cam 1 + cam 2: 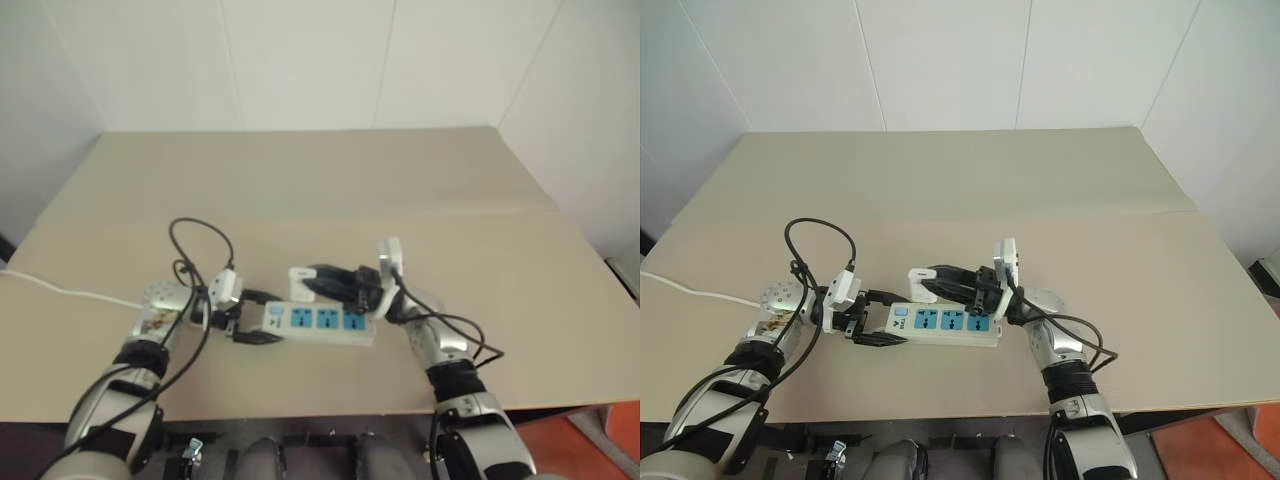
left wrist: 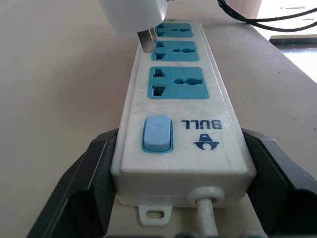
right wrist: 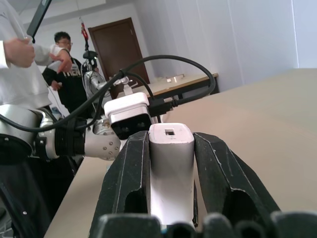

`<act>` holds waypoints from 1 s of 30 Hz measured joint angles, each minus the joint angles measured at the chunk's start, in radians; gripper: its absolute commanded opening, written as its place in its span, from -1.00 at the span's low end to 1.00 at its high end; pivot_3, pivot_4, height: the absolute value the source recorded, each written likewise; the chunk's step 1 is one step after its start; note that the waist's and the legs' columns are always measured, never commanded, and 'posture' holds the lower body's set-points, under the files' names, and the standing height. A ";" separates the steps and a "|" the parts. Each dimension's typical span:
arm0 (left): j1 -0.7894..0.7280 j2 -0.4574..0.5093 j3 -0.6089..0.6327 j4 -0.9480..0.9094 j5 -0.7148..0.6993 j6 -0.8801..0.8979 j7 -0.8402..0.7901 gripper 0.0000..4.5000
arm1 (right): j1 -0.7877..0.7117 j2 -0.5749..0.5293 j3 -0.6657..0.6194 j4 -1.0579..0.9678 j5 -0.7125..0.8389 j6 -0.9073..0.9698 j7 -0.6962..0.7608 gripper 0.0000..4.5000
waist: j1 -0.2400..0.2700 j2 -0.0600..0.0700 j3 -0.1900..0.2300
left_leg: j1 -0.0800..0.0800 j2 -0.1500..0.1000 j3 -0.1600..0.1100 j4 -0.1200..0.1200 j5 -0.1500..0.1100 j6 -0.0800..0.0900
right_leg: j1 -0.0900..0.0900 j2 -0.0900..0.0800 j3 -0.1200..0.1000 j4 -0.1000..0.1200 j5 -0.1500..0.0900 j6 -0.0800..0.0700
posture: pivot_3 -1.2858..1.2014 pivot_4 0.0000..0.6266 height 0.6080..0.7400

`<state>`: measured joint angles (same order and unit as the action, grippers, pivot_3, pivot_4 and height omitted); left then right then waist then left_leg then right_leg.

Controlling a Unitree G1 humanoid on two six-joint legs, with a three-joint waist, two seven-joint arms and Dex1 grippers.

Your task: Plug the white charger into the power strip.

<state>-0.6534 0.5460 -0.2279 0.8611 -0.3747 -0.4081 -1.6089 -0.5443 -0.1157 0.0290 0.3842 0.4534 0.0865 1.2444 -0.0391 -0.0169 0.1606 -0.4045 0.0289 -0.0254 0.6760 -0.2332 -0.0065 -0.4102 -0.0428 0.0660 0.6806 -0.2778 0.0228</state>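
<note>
The right gripper [image 3: 171, 163] is closed on the white charger [image 3: 171, 148], with its 2 black fingers [image 3: 124, 173] pressed on the 2 opposite sides of the small white body, so the charger is carried and does not rest on the table [image 1: 330, 180]. In the left wrist view the charger [image 2: 131, 15] hangs just above the power strip [image 2: 181, 124], and its metal prongs point down near the edge of the strip, about at the level of the middle blue socket [image 2: 173, 49]; I judge that they are not yet inside any slot, though this view is steep and I cannot be sure how well they are aligned. The coming move depends on this relation: the sockets lie directly under the charger, and the long axis of the strip runs from the left arm toward the right arm. The left gripper [image 2: 181, 163] stands wide, with 1 finger on each side of the switch end of the strip, holding it steady. The right arm is the nearer one for plugging. The strip is white, with 3 blue socket faces, a blue switch [image 2: 157, 134] and a thin white cord [image 1: 60, 290].
</note>
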 measured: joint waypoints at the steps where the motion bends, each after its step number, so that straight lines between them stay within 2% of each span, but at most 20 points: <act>1: 0.000 0.000 0.000 0.000 0.000 0.000 0.000 0.45 | 0.000 -0.001 0.001 0.006 -0.002 -0.010 0.002 -0.50 | 0.000 0.000 0.000 | 0.000 0.000 0.000 0.000 0.000 0.000 | 0.000 0.000 0.000 0.000 0.000 0.000 | 0.03 -0.52 1.00; 30: 0.006 0.002 0.008 -0.022 0.011 0.034 0.003 0.45 | -0.024 0.006 0.040 0.081 -0.049 -0.119 0.035 -0.50 | -0.001 0.000 0.000 | 0.000 0.000 0.000 0.000 0.000 0.000 | 0.001 0.000 0.000 0.000 0.000 0.000 | 0.03 -0.52 1.00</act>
<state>-0.6477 0.5478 -0.2197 0.8393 -0.3637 -0.3738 -1.6060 -0.5685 -0.1093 0.0686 0.4647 0.4042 -0.0320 1.2792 -0.0397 -0.0169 0.1606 -0.4041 0.0291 -0.0255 0.6757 -0.2332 -0.0065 -0.4096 -0.0427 0.0660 0.6802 -0.2778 0.0228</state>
